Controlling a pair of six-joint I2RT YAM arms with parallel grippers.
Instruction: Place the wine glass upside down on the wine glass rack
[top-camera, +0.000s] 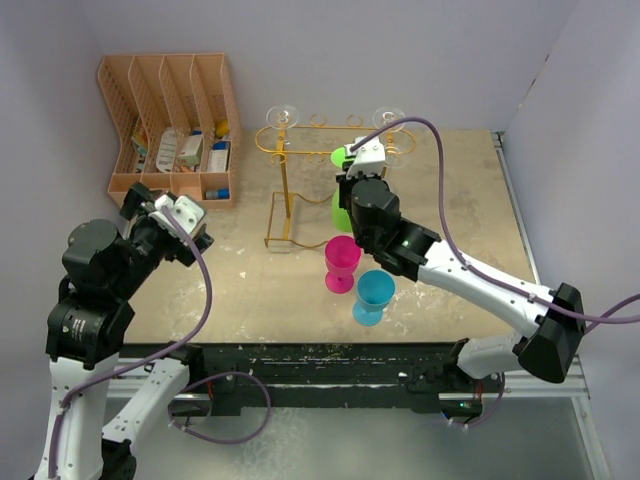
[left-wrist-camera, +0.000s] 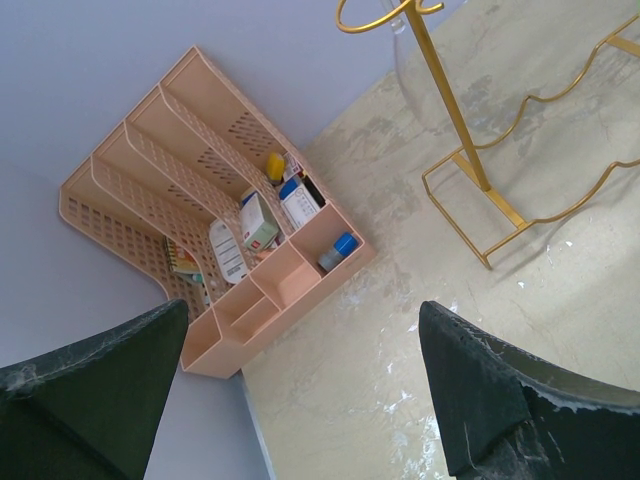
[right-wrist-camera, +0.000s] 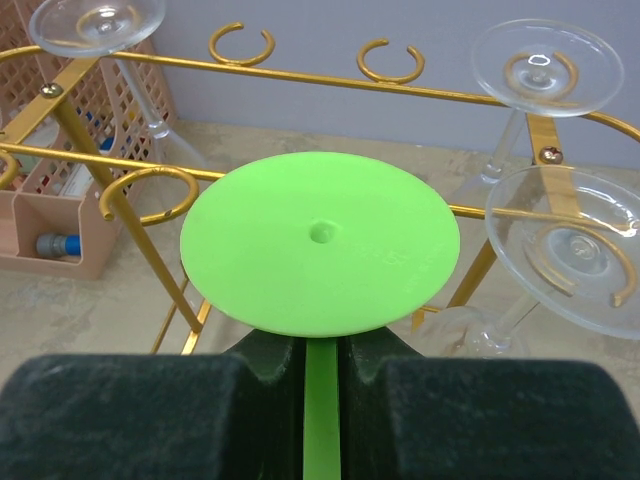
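Note:
A green plastic wine glass (right-wrist-camera: 320, 240) is upside down, its round foot on top and its stem clamped between my right gripper's (right-wrist-camera: 320, 350) fingers. In the top view the glass (top-camera: 341, 157) sits in front of the right half of the gold wire rack (top-camera: 300, 140), level with its top rail (right-wrist-camera: 300, 75). The foot is just in front of the near rail, between an empty ring loop and one holding a clear glass. Three clear glasses (right-wrist-camera: 545, 65) hang upside down from the rack. My left gripper (top-camera: 175, 215) is open and empty at the table's left, far from the rack.
A peach slotted organiser (top-camera: 170, 130) with small items stands at the back left, also in the left wrist view (left-wrist-camera: 200, 200). A pink glass (top-camera: 341, 262) and a blue glass (top-camera: 373, 295) stand upright under my right arm. The rack's wire base (left-wrist-camera: 480, 210) rests on the table.

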